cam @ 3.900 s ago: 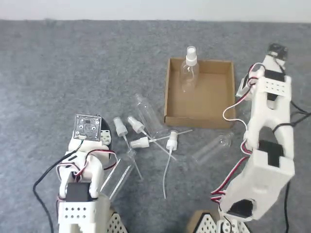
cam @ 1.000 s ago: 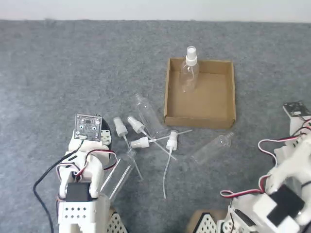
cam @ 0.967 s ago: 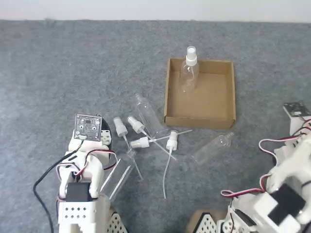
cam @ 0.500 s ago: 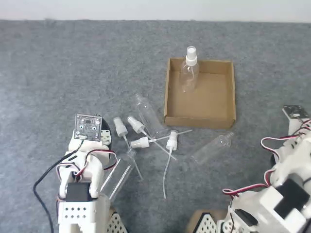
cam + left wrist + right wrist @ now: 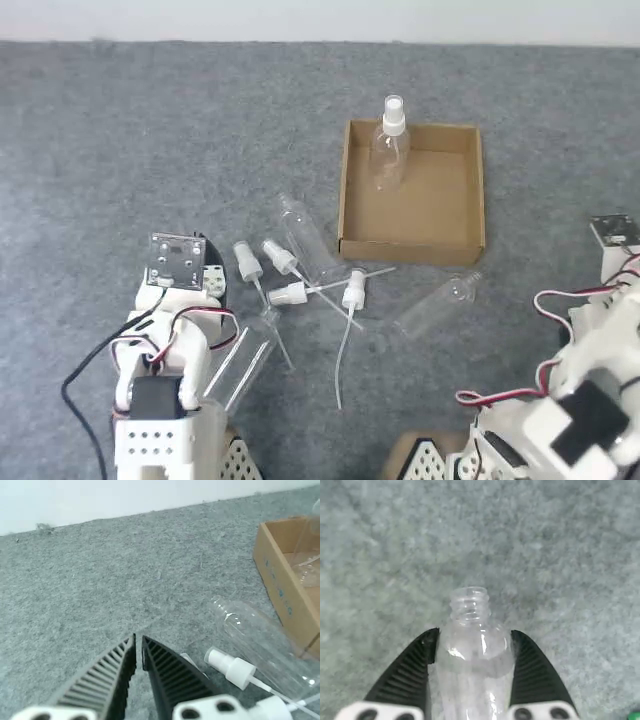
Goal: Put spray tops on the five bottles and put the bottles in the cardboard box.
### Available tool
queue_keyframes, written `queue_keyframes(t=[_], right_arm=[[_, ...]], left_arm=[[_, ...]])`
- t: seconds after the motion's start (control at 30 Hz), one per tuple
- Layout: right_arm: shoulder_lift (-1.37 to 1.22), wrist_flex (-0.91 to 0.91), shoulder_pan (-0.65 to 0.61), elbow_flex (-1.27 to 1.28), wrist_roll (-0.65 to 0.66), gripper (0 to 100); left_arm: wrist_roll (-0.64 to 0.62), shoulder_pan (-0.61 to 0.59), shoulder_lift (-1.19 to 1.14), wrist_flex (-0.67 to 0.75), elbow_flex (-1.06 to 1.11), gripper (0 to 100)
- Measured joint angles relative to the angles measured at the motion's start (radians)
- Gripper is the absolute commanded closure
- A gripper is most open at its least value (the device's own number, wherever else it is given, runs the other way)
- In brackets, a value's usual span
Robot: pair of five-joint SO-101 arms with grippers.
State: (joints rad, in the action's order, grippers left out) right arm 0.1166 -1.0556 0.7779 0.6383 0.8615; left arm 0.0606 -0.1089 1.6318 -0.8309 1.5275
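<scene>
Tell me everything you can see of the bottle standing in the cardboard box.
The bottle is clear plastic and looks empty, with a rounded shoulder and a white spray top already fitted on its neck. It stands upright on the floor of the cardboard box, in the far left part, close to the far wall, and its top rises above the rim. As far as can be seen, it touches only the box floor.

Left gripper (image 5: 138, 647): jaws nearly together, empty. Right gripper (image 5: 474, 634): jaws clamped on bottle (image 5: 470, 607).
</scene>
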Motion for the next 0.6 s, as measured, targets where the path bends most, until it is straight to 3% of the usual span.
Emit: queue_keyframes(t=[0.27,0.4,0.6], right_arm=[[0.163,-0.04,0.0,0.094,0.0,99.2],[0.215,-0.006,0.0,0.153,0.0,99.2],[0.242,0.002,0.0,0.167,0.008,99.2]], left_arm=[[0.101,0.041,-0.092,-0.218,-0.295,99],[0.106,0.055,-0.324,-0.285,-0.45,98],[0.08,0.052,-0.778,-0.301,-0.64,89]])
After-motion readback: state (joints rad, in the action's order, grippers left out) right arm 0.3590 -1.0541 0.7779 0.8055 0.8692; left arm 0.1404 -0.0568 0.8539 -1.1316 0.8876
